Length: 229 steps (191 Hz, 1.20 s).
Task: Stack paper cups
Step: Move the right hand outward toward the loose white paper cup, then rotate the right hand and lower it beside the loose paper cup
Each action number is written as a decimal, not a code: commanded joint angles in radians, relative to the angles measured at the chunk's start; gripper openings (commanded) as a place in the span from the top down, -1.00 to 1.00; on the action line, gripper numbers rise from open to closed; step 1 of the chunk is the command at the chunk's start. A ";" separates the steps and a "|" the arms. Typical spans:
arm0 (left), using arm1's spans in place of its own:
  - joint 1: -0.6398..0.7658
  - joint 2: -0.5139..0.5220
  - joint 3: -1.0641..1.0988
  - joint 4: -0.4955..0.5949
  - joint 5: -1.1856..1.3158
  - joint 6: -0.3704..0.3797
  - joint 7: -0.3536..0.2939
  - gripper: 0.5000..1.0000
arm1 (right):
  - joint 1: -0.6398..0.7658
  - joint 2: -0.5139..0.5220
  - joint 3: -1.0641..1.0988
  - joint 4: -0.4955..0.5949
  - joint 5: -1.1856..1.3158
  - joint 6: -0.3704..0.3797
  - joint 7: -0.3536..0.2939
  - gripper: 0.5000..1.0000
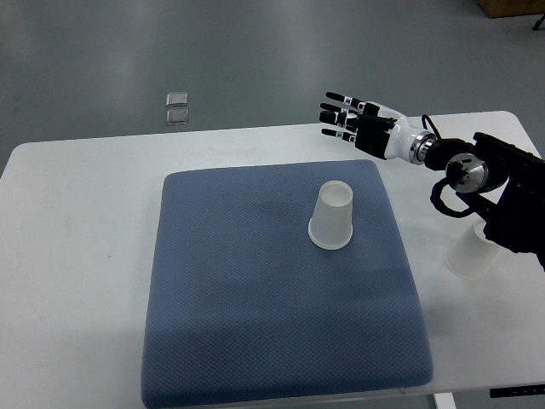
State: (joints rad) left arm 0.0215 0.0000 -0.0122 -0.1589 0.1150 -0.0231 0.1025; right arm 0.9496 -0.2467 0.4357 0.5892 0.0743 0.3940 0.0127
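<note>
My right hand [347, 118] hangs over the table's [77, 221] far edge, fingers spread, holding nothing. One upturned cup [332, 216] stands on the blue mat [255, 315] — open mat all around — another cup [469, 254] beside the mat's right edge, under my forearm.

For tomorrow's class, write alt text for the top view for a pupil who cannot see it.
The right robot hand, fingers spread and empty, hovers over the far edge of a white table. One upturned cup stands on a blue mat; a second cup stands beside the mat, partly hidden by the arm.
</note>
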 commanded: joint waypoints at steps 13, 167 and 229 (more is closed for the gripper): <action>0.000 0.000 0.000 -0.001 0.000 0.000 0.000 -1.00 | 0.000 -0.029 0.008 -0.006 -0.014 0.065 0.010 -0.73; 0.000 0.000 0.000 0.001 0.000 0.000 0.000 -1.00 | 0.077 -0.350 -0.006 0.104 -0.935 0.192 0.151 -0.73; 0.000 0.000 0.000 -0.001 0.000 0.000 0.000 -1.00 | 0.080 -0.572 -0.158 0.331 -1.156 0.190 0.248 -0.73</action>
State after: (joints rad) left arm 0.0215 0.0000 -0.0123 -0.1588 0.1150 -0.0228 0.1021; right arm 1.0333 -0.7320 0.3473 0.8255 -1.0505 0.5942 0.2341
